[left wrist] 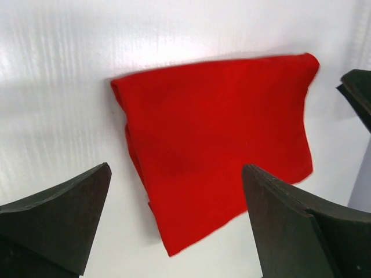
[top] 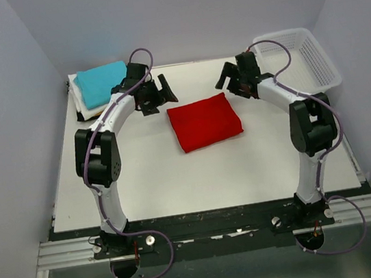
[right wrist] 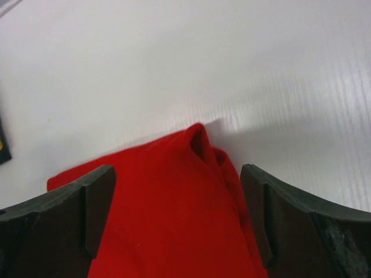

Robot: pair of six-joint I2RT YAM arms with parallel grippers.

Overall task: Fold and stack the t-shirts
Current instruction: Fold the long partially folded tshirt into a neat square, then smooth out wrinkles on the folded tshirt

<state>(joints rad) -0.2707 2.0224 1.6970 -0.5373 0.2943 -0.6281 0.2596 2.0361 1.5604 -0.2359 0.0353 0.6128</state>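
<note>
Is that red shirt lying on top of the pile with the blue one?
No, the folded red t-shirt lies alone on the table, apart from the teal t-shirt topping the stack at far left.

A bright red t-shirt [top: 205, 122], folded into a compact rectangle, lies flat mid-tabletop [top: 178, 181]. At its ten o'clock, well apart, a folded teal t-shirt [top: 101, 83] tops a white one [top: 84, 106].

Robot lab test cell, white table [top: 178, 181] boxed by plain walls [top: 3, 123], two arms [top: 98, 158] bolted to an aluminium rail [top: 70, 250]
</note>
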